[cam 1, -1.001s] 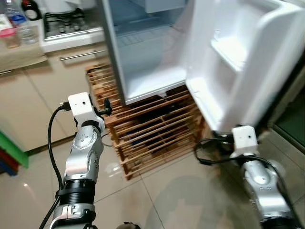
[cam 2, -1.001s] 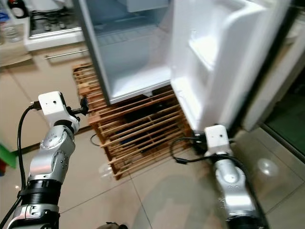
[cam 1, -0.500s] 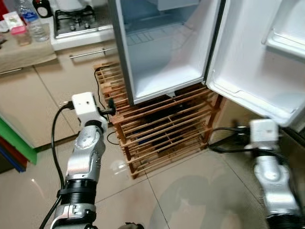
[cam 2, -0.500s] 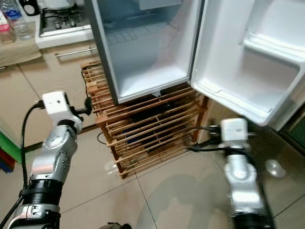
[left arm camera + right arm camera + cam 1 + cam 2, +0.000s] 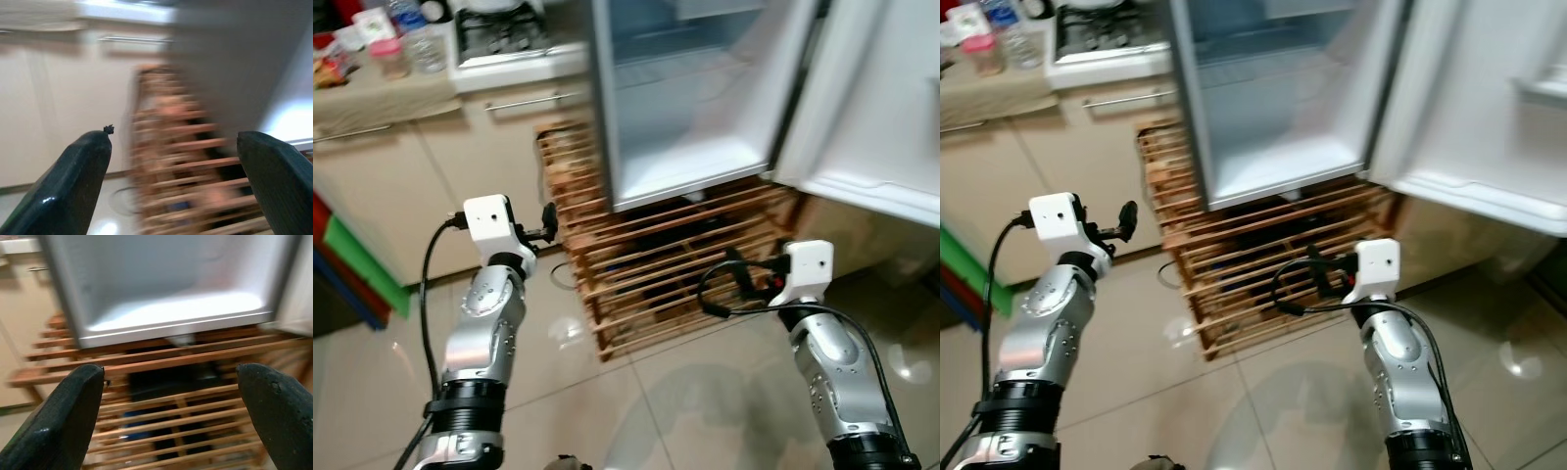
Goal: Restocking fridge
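Observation:
The fridge [image 5: 690, 117] stands open on a wooden slatted rack [image 5: 675, 269]; its lit lower compartment looks bare. Its white door [image 5: 886, 108] is swung wide to the right. My left gripper [image 5: 171, 137] is held up at the left, in front of the cabinet and the rack's left end, fingers [image 5: 548, 217] open with nothing between them. My right gripper [image 5: 171, 369] is open and empty too, low in front of the rack and pointing at the fridge's bottom edge [image 5: 176, 328].
A counter [image 5: 382, 93] at the back left carries bottles and packets, with a gas hob [image 5: 499, 29] beside it. Cabinet fronts [image 5: 470, 166] run below. Green and red boards [image 5: 352, 264] lean at the far left. Glossy tiled floor [image 5: 705, 401] lies in front.
The fridge door swung from half open to wide open. My right gripper came away from the door's lower edge and moved left toward the rack. The camera turned left.

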You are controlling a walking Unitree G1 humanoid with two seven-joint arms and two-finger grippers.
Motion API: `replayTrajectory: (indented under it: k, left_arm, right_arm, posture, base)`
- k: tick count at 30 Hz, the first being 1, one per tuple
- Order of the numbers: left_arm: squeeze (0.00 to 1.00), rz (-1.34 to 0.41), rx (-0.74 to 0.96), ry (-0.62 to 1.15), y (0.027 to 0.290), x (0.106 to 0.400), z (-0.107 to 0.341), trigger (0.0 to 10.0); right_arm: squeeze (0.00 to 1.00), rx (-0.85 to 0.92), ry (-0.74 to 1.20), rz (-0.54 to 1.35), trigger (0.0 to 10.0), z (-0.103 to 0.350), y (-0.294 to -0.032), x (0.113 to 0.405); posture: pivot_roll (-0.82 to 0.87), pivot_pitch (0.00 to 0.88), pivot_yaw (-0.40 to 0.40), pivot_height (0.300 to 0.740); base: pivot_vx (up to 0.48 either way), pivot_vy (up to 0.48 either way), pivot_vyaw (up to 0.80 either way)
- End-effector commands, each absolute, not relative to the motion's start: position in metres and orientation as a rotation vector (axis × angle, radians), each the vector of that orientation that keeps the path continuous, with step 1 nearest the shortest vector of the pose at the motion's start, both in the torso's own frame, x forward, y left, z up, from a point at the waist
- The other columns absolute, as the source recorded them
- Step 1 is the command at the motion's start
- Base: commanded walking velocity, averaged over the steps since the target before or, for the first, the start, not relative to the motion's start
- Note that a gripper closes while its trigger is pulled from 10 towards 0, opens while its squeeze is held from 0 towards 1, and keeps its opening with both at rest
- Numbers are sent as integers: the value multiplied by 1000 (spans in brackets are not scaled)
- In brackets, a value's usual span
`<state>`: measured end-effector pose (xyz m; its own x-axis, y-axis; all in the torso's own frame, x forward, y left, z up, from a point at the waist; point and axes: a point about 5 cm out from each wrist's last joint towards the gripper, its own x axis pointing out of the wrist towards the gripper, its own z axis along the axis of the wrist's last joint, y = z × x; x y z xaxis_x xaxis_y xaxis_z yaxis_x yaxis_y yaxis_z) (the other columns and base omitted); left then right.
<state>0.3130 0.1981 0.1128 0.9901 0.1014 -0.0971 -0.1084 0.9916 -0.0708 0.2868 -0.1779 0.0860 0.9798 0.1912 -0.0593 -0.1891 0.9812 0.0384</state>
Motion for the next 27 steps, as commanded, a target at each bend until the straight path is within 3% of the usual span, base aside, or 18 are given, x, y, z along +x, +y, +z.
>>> replayTrajectory:
  k: [1,6,10,18,27]
  left_arm:
    - [0,134,-17,183,205,302,95,10000]
    - [0,181,-6,323,212,278,69,10000]
    - [0,185,-25,329,206,274,65,10000]
    - [0,90,-25,107,184,295,107,10000]
    - [0,89,-3,47,183,293,121,10000]
  right_arm:
    - [0,16,74,159,10000,85,-185,287]
    - [8,-27,78,181,10000,89,-184,288]
    - [12,-55,57,223,10000,95,-178,294]
    - [0,-55,83,173,10000,93,-176,309]
    - [0,49,60,187,10000,87,-162,304]
  posture:
    - [-72,0,17,740]
    - [-91,0,5,740]
    - [-90,0,-15,740]
    - [-56,0,-23,740]
    - [-38,0,19,740]
  base:
    - [0,480,438]
    - [0,480,426]
    - [0,0,419]
    - [0,0,263]
    - [470,0,140]
